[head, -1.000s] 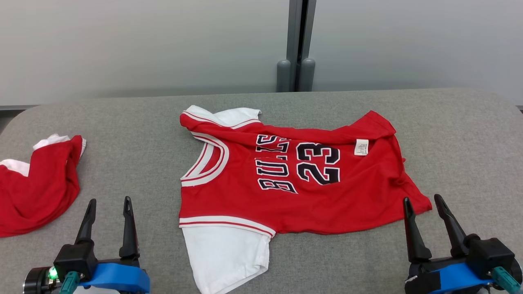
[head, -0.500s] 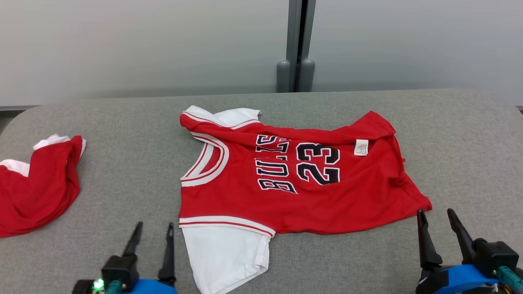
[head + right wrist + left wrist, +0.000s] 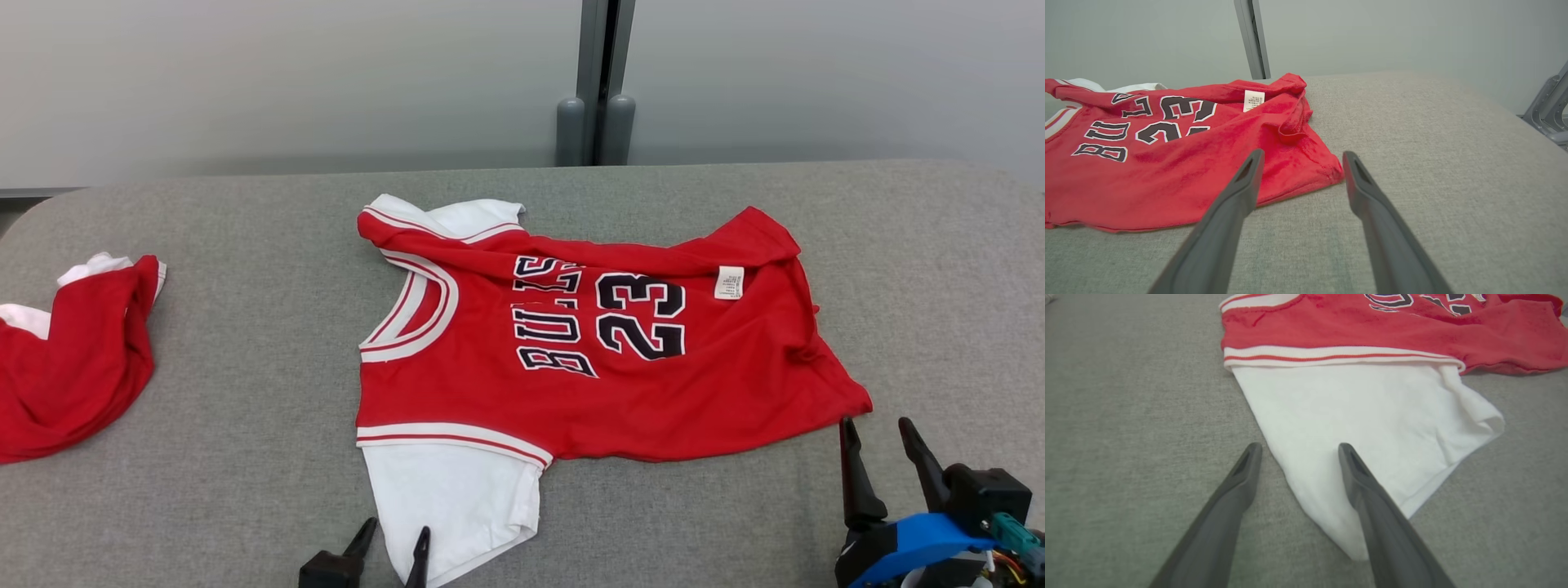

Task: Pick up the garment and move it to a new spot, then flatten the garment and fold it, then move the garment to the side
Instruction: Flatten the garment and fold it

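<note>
A red jersey-style garment (image 3: pixel 588 367) with white sleeves and "BULLS 23" lettering lies spread on the grey table, its collar to the left and a white label near its far right corner. My left gripper (image 3: pixel 396 539) is open at the bottom edge, its fingers straddling the left edge of the near white sleeve (image 3: pixel 1372 420). My right gripper (image 3: pixel 878 430) is open just in front of the garment's near right corner (image 3: pixel 1331 171), apart from the cloth. In the wrist views, both grippers, left (image 3: pixel 1298 451) and right (image 3: pixel 1302 157), hold nothing.
A second red and white garment (image 3: pixel 69 359) lies bunched at the table's left edge. The grey padded table (image 3: pixel 245 327) has bare room between the two garments and to the right. A grey post (image 3: pixel 600 82) rises behind the far edge.
My left gripper has moved right and down the view, from open table to the white sleeve. My right gripper has drawn back slightly. The camera has tilted a little.
</note>
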Tool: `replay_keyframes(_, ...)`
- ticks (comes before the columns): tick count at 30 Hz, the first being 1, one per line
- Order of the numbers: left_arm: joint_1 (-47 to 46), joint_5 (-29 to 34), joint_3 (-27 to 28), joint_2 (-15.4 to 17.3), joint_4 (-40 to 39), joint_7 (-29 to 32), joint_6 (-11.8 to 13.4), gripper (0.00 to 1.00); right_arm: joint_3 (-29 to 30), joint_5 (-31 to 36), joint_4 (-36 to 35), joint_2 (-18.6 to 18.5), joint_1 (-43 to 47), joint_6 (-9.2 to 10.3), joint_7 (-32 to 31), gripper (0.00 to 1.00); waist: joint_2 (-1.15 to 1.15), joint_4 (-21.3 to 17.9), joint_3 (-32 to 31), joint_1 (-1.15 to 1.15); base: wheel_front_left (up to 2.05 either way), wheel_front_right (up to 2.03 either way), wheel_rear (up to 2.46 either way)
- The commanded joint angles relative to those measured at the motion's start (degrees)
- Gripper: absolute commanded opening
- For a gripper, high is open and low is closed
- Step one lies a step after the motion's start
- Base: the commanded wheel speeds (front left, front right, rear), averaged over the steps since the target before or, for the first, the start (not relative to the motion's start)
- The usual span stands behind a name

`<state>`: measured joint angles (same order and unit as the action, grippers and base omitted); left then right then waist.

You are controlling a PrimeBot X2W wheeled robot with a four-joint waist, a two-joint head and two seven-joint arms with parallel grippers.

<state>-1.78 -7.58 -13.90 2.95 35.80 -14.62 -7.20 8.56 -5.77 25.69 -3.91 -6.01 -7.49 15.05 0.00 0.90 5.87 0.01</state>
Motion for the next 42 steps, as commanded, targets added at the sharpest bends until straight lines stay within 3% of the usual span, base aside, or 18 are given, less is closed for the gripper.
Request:
replay_keyframes(1, -1.1, -0.1, -0.5, 0.0, 0.5, 0.4, -0.4, 1.0, 0.0, -0.2, 0.3, 0.0, -0.6, -0.01, 0.2, 1.0, 0.0, 0.0, 0.1, -0.01, 0.0, 0.0, 0.0)
replay_keyframes(7, -1.4, -1.6, -2.1, -0.1, 4.0, 2.1, -0.1, 1.0, -0.1, -0.3, 1.3, -0.2, -1.8, -0.01, 0.2, 1.0, 0.0, -0.2, 0.5, -0.01, 0.0, 0.0, 0.0)
replay_keyframes(14, -2.3, -9.4, -8.7, -0.4, 4.2, 4.1, -0.4, 1.0, -0.2, -0.7, 2.6, -0.2, -2.6, -0.01, 0.2, 1.0, 0.0, 0.0, 0.7, -0.01, 0.0, 0.0, 0.0)
replay_keyframes(20, -5.3, -12.0, -12.3, -0.2, 4.3, 3.6, -0.5, 1.0, 0.5, -0.2, 7.8, -2.5, -6.2, -0.01, 0.2, 1.0, 0.0, 0.0, 1.2, -0.01, 0.0, 0.0, 0.0)
replay_keyframes(21, -5.6, -12.2, -12.4, -0.2, 4.4, 3.4, -0.5, 0.87, 0.7, -0.2, 8.8, -2.9, -7.1, -0.01, 0.2, 1.0, 0.0, 0.0, 1.3, -0.01, 0.0, 0.0, 0.0)
replay_keyframes(22, -5.9, -12.5, -12.3, -0.2, 4.5, 3.0, -0.5, 0.49, 0.9, -0.1, 10.1, -3.4, -7.8, -0.01, 0.2, 1.0, 0.0, 0.0, 1.4, -0.01, 0.0, 0.0, 0.0)
replay_keyframes(25, -6.6, -13.0, -12.5, -0.2, 4.6, 2.3, -0.5, 0.27, 1.3, 0.0, 14.0, -4.5, -10.3, -0.01, 0.2, 1.0, 0.0, 0.3, 1.7, -0.01, 0.0, 0.0, 0.0)
replay_keyframes(26, -6.8, -13.1, -12.5, -0.2, 4.6, 2.0, -0.5, 0.0, 1.3, 0.2, 15.4, -4.9, -11.1, -0.01, 0.2, 1.0, 0.0, 0.4, 1.8, -0.01, 0.0, 0.0, 0.0)
replay_keyframes(42, -8.4, -13.5, -13.5, 0.2, 1.9, -0.1, 0.0, 0.0, -2.2, -5.6, 35.0, -6.8, -20.9, -0.01, -0.4, 1.0, 0.0, 3.1, 4.2, -0.01, 0.0, 0.0, 0.0)
